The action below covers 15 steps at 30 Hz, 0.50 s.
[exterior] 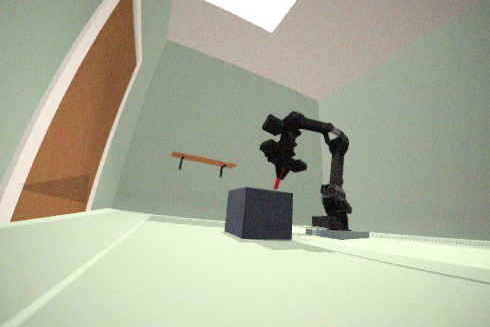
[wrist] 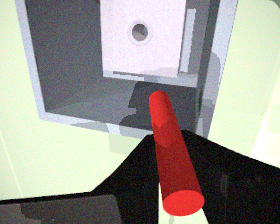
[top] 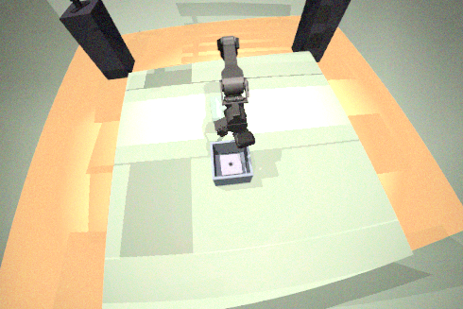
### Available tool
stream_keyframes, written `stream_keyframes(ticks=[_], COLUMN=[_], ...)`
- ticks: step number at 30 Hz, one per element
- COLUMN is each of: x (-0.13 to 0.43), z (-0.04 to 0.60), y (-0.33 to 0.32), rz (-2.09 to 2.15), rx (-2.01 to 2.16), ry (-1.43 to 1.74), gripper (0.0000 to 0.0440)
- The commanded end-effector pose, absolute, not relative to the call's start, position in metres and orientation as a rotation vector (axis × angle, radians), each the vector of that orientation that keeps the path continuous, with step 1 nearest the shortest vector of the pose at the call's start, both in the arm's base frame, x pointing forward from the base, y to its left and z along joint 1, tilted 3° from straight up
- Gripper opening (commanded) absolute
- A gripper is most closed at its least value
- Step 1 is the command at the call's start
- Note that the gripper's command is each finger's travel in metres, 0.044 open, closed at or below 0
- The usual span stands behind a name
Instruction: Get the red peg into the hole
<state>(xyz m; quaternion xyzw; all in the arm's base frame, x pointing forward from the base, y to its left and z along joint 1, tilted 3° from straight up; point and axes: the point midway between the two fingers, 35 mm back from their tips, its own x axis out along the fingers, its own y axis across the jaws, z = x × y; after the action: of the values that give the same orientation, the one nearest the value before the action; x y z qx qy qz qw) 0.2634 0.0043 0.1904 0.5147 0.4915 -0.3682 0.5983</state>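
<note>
Top view, open box [top: 232, 180] [exterior: 267, 215] [wrist: 35, 60] on pale desk [top: 293, 188] [exterior: 200, 279], exterior view, end effector [exterior: 282, 171] [wrist: 167, 140] above it, gripping tilted red peg [exterior: 277, 182] [wrist: 170, 145], wrist view, peg apart from the holed bottom plate [wrist: 118, 47].

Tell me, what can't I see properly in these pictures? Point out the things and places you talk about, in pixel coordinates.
- Red peg [exterior: 276, 183] [wrist: 171, 150], top view: hidden under the arm and gripper.
- Box's [top: 232, 180] [exterior: 267, 215] [wrist: 32, 65] inside, exterior view: hidden by its walls.
- White plate's [top: 224, 159] [wrist: 116, 55] far edge, wrist view: cut off by the picture's top.
- Depth of the hole [top: 231, 163] [wrist: 140, 32], top view: too small to tell.
</note>
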Motion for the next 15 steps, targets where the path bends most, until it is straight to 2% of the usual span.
stream_keyframes(ticks=[1,15], x=[0.267,0.285], z=[0.189,0.163], y=[-0.001,-0.027], rz=[-0.861,-0.901], rx=[1.193,1.183], ry=[1.148,1.19], gripper=[0.0,0.0])
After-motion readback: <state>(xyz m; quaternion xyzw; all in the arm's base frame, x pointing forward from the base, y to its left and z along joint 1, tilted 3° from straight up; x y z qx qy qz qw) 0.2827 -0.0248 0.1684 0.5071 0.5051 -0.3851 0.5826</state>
